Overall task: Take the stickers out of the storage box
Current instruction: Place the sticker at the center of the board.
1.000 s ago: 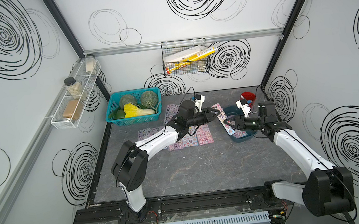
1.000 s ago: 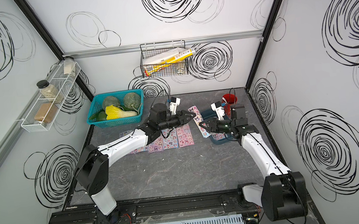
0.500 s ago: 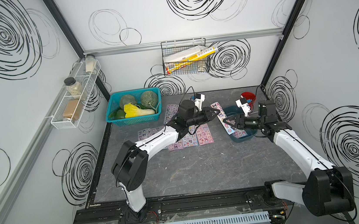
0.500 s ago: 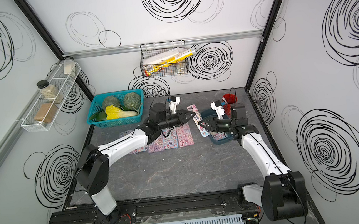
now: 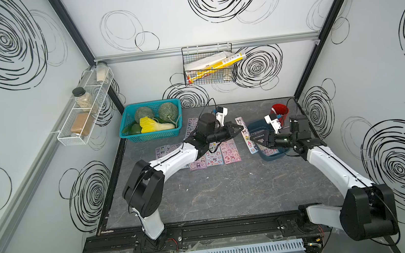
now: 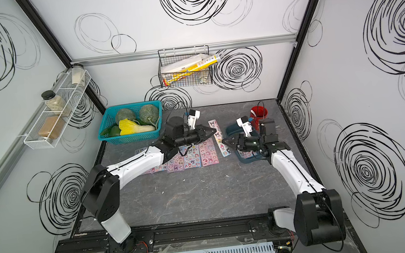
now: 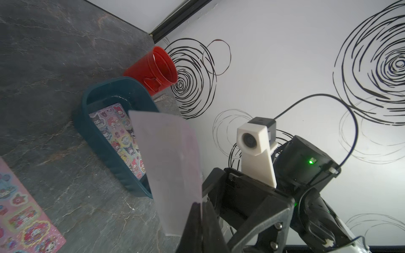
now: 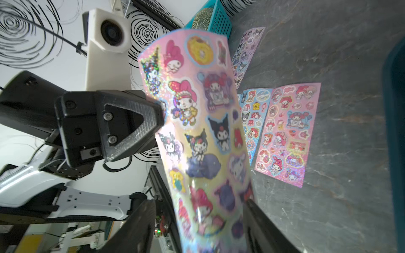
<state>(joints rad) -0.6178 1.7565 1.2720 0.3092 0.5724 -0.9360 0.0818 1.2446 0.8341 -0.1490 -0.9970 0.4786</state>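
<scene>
1. Grey table (image 5: 229,193): front half open.
2. Stickers (image 5: 229,151): row flat mid-table; one inside box (image 7: 103,149).
3. Left gripper (image 5: 241,127): now clamped on raised sheet (image 8: 197,122), earlier apart.
4. Right gripper (image 5: 252,138): now wide, straddling sheet above box edge.

The near half of my bench (image 5: 229,193) is bare, free passage. The sticker sheet (image 5: 247,140) hangs between my left end effector (image 5: 241,127) and right end effector (image 5: 252,138), closing that gap. Laid-out stickers (image 5: 229,151) cover mid-bench. The red cup (image 5: 279,110) crowds the storage box (image 5: 258,126).
</scene>
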